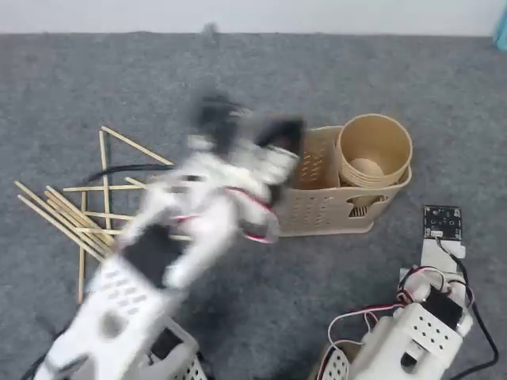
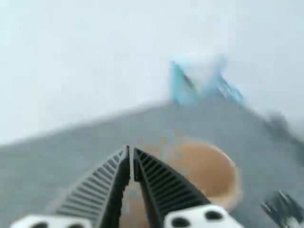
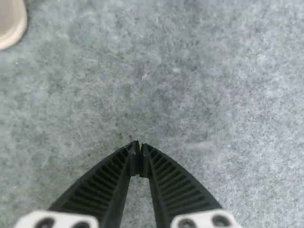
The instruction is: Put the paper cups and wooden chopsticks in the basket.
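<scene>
Left hand (image 2: 131,153), fingers pressed together and holding nothing, hangs above the left end of the basket (image 1: 325,210) as I watch from the console. Right hand (image 3: 139,148), likewise closed and empty, sits low over the grey bench (image 1: 444,95) in front of the basket's right end. Tan paper cups (image 1: 374,150) stand stacked and upright in the basket's right compartment, their rim above its wall. Pale wooden chopsticks (image 1: 71,214) lie criss-crossed on the bench, well left of the basket. Open bench runs behind the basket to the far edge.
</scene>
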You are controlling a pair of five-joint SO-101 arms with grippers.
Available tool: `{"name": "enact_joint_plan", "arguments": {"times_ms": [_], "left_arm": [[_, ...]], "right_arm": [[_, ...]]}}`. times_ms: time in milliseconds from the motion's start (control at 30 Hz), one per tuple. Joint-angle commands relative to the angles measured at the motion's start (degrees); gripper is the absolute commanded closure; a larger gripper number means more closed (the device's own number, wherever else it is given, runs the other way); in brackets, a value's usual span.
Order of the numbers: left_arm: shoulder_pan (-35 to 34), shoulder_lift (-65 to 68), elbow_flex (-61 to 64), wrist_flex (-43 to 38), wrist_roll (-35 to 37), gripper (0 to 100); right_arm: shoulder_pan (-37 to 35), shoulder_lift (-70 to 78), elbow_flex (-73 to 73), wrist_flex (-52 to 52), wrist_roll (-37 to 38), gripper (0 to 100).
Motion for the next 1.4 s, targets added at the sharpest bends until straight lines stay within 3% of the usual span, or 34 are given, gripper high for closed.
{"name": "enact_joint_plan", "arguments": {"times_ms": [0,333,467,567,733,900,1133,1300,1367], "left_arm": [[-14.9,-7.3,-6.4,6.4,0.8,99],[-52.0,-7.8,2.9,16.1,0.7,98],[-65.9,-8.2,13.8,14.0,0.7,98],[-72.5,-8.2,24.5,6.8,0.4,98],[-79.1,-8.3,42.7,-12.4,0.3,98],[-81.4,-8.3,53.8,-24.2,-2.6,98],[-83.2,-8.3,53.6,-18.9,-10.8,98],[-82.6,-7.6,50.1,-17.1,-9.4,98],[-82.3,-7.6,46.3,-13.4,-7.2,93]], "right_arm": [[-0.5,-0.8,-0.3,0.0,0.6,99.1],[-0.5,-0.8,-0.3,0.0,0.6,99.1],[-0.4,-0.8,-0.3,0.0,0.6,99.1],[-0.4,-0.8,-0.3,0.0,0.6,99.1],[-0.4,-0.8,-0.3,0.0,0.6,99.1],[-0.6,-0.8,-0.3,0.0,0.6,99.1],[-0.7,-0.8,-0.3,0.0,0.6,99.1],[-0.7,-0.8,-0.3,0.0,0.6,99.1],[-0.7,-0.8,-0.3,0.0,0.6,99.1]]}}
